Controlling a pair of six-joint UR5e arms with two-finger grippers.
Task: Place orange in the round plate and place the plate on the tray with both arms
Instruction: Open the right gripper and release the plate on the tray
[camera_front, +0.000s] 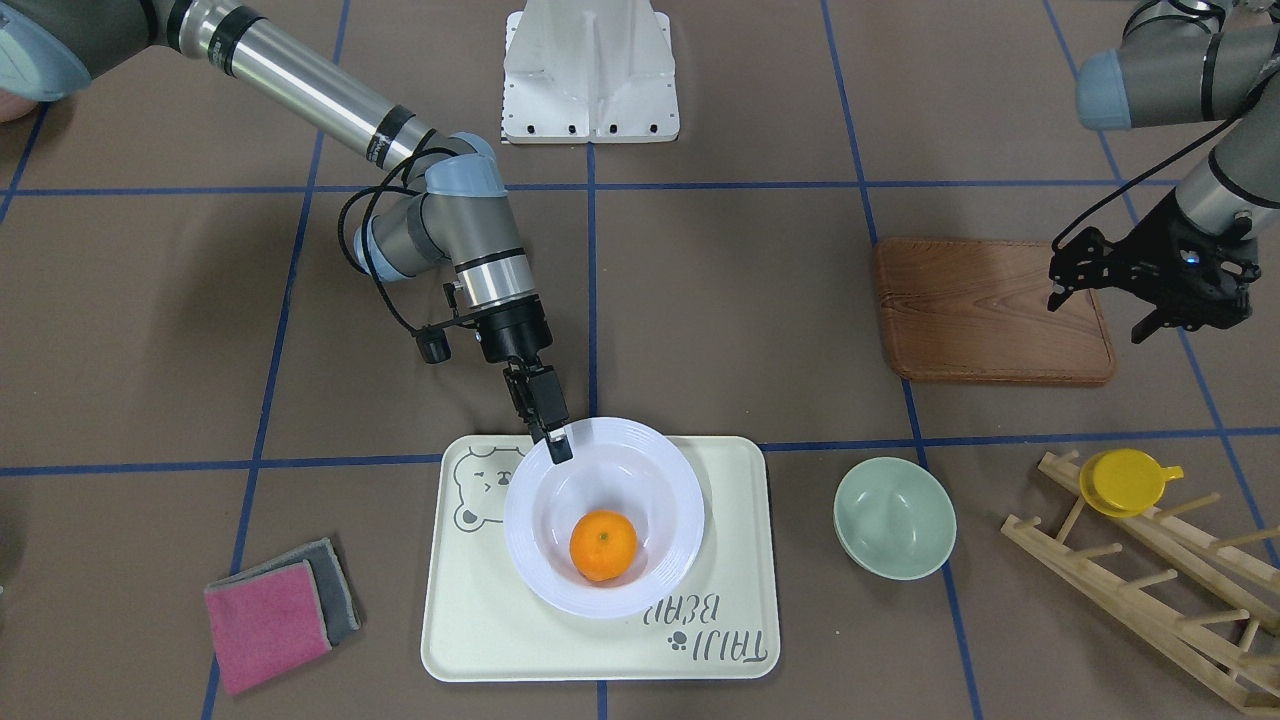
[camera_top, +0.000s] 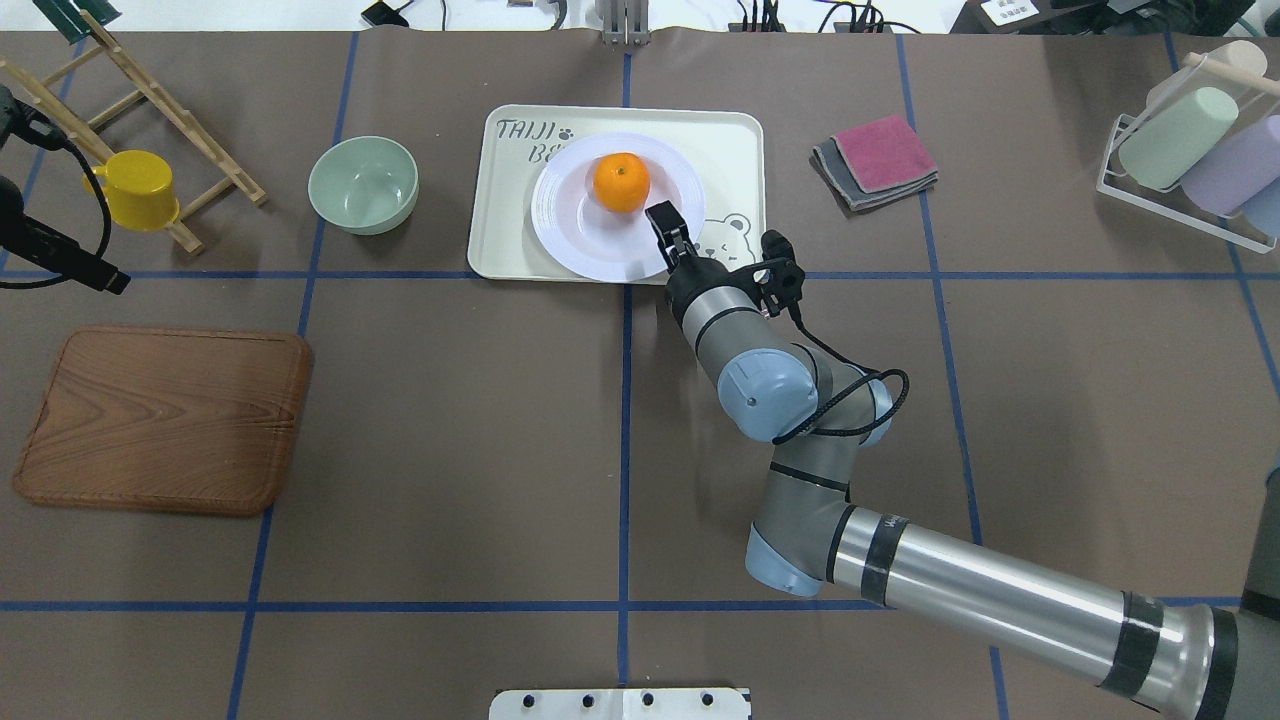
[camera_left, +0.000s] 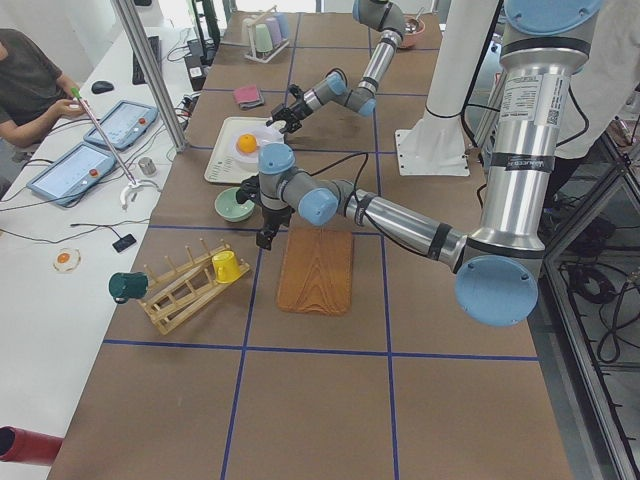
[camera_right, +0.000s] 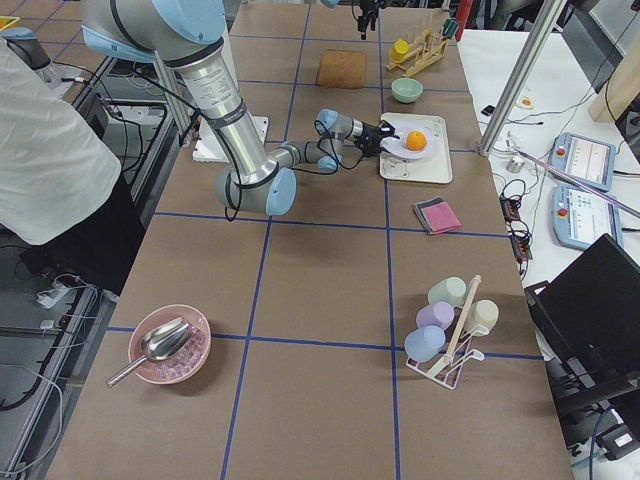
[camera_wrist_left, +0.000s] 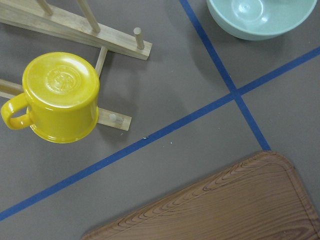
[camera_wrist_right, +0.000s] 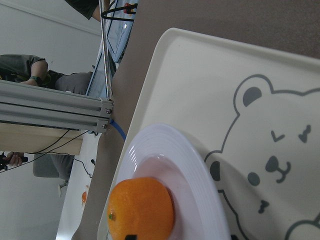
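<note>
The orange (camera_front: 603, 545) lies in the well of the white round plate (camera_front: 640, 590), and the plate rests on the cream tray (camera_front: 480, 640) with the bear drawing. My right gripper (camera_front: 556, 443) reaches down to the plate's near rim and is opening, with nothing in it. The right wrist view shows the orange (camera_wrist_right: 141, 209) in the plate (camera_wrist_right: 200, 175) over the tray (camera_wrist_right: 210, 85). Far off to the side, my left gripper (camera_front: 1097, 315) hovers open and holds nothing, above the edge of the wooden board (camera_front: 985, 310).
A pale green bowl (camera_front: 894, 517) sits beside the tray. A wooden rack carries a yellow cup (camera_front: 1125, 482). Pink and grey cloths (camera_front: 268, 625) lie on the tray's other side. A cup rack (camera_top: 1190, 150) stands at the far right. A person sits by the table's far side.
</note>
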